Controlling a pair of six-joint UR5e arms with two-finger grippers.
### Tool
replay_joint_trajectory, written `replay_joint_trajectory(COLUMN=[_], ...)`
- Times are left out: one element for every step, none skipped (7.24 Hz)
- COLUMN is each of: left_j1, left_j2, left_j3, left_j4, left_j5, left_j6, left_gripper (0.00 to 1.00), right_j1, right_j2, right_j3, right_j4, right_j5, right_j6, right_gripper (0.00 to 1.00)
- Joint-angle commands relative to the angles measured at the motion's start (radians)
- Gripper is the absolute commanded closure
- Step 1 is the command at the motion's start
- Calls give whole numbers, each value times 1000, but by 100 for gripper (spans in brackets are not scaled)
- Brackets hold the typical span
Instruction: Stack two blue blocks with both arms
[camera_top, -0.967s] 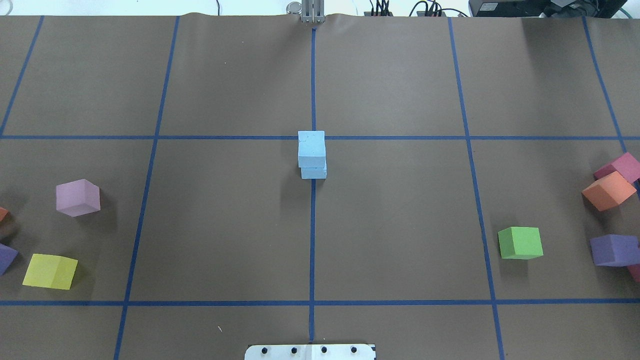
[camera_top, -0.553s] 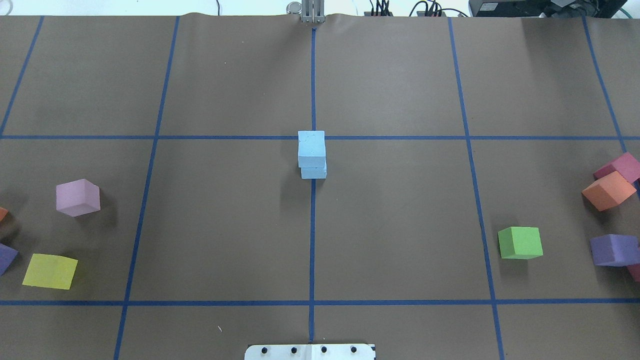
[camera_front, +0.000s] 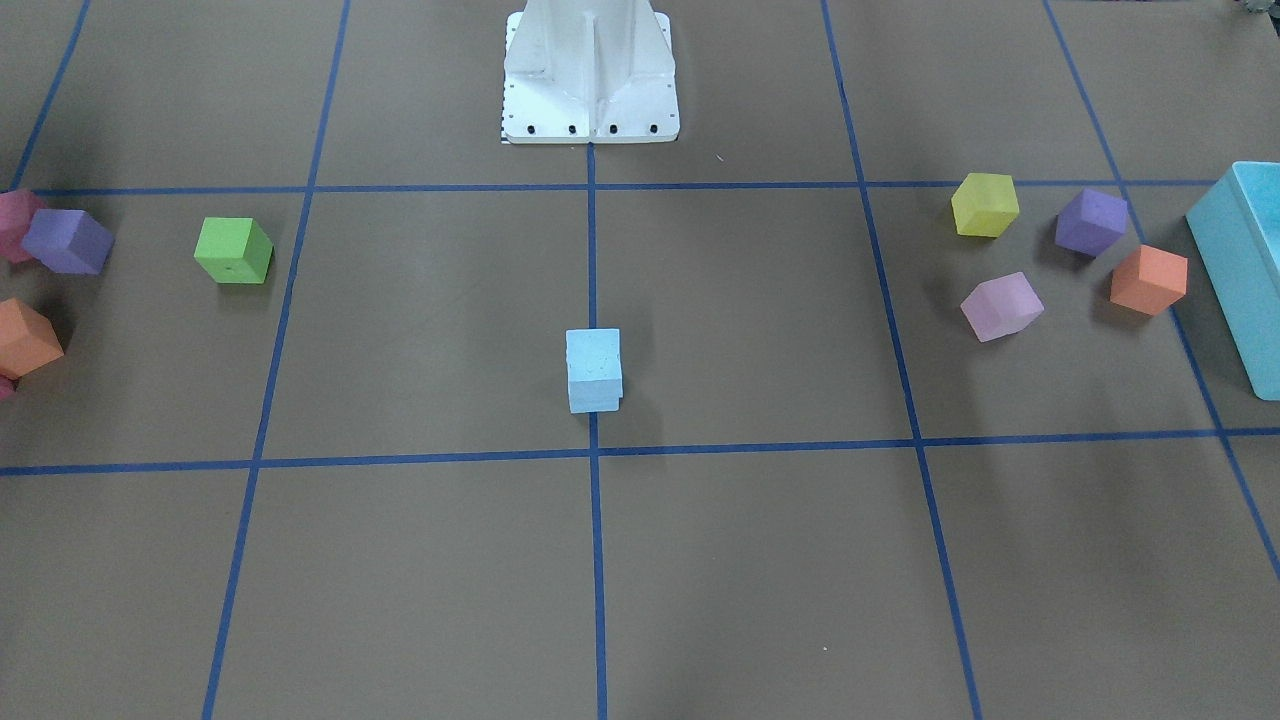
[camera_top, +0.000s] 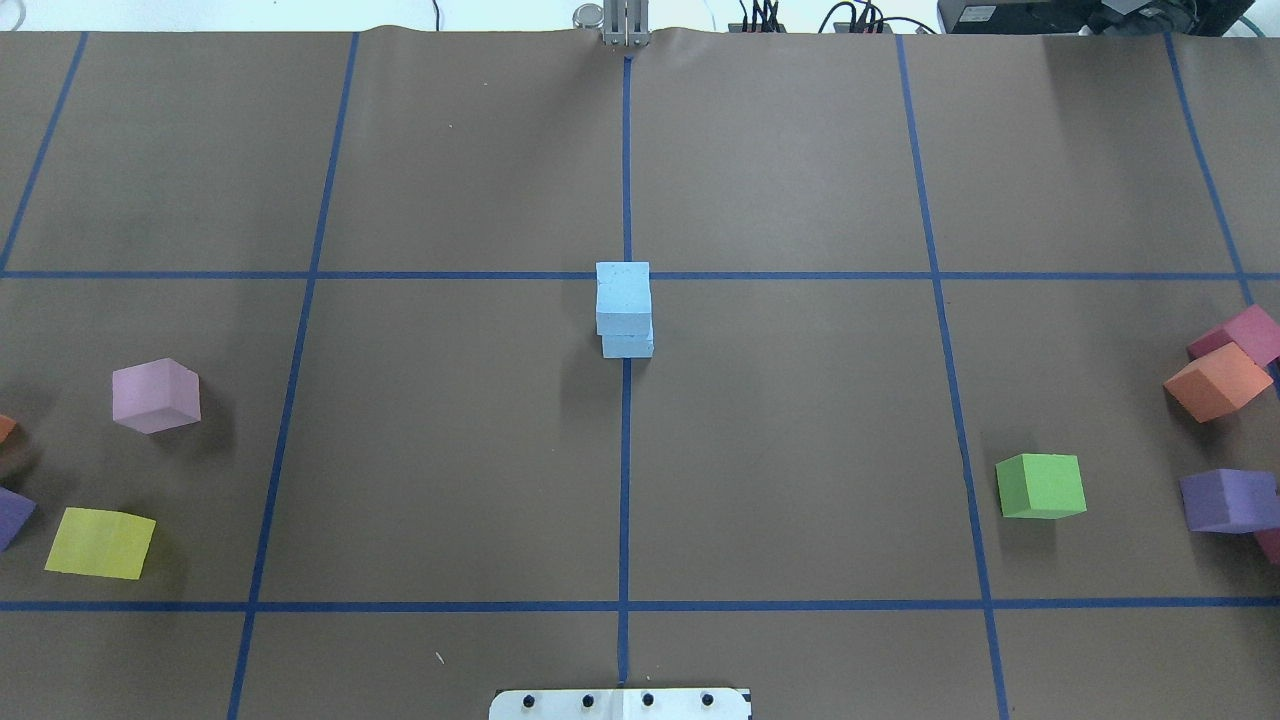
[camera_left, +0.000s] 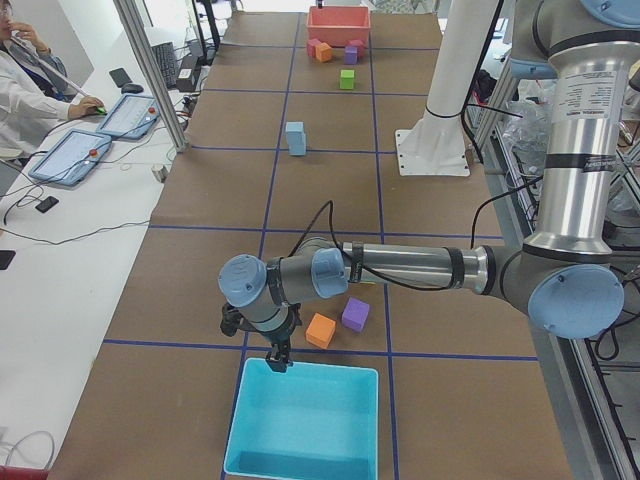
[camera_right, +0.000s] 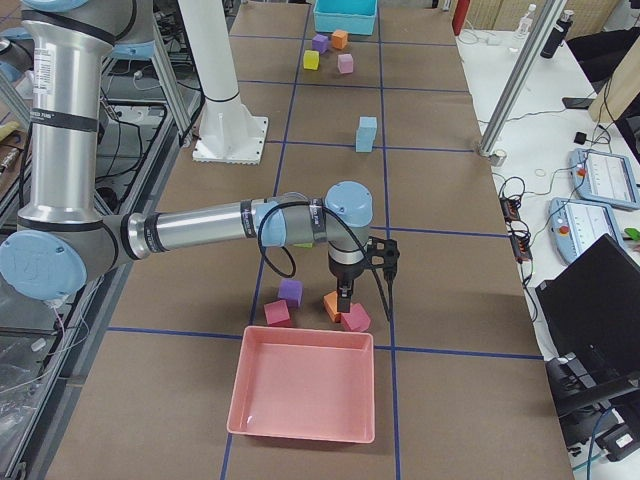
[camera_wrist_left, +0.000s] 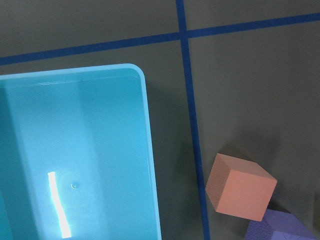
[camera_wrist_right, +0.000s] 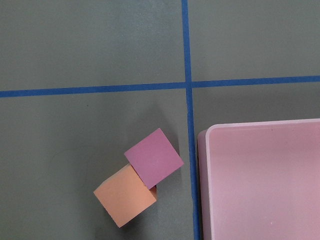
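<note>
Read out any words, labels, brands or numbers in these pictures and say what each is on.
No text is legible.
Left arm: small printed label on its upright tube, too small to read.
Right arm: similar label, too small to read.
Right arm's blue joint cap: faint mark, blurred.
Blue blocks, turquoise bin, pink bin: no markings seen.

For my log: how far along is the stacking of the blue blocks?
Done: the upper blue block sits on the lower blue block at the centre, slightly offset. In hand: nothing seen; the left gripper hangs at the turquoise box, the right gripper near the pink tray. Left: apparently nothing.
</note>
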Motion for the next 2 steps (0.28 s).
replay_joint_trajectory(left_j1=[0, 0], left_j2=[2, 3], left_j3=[-1, -1], left_j4=[-3, -3], left_j5=[0, 0], left_j6=[-2, -1], left_gripper=[1, 1], right_j1=[0, 0], right_j2=[3, 4], right_j3=[0, 0], right_j4=[1, 0], right_j5=[-1, -1], right_j6=[0, 0], right_gripper=[0, 0])
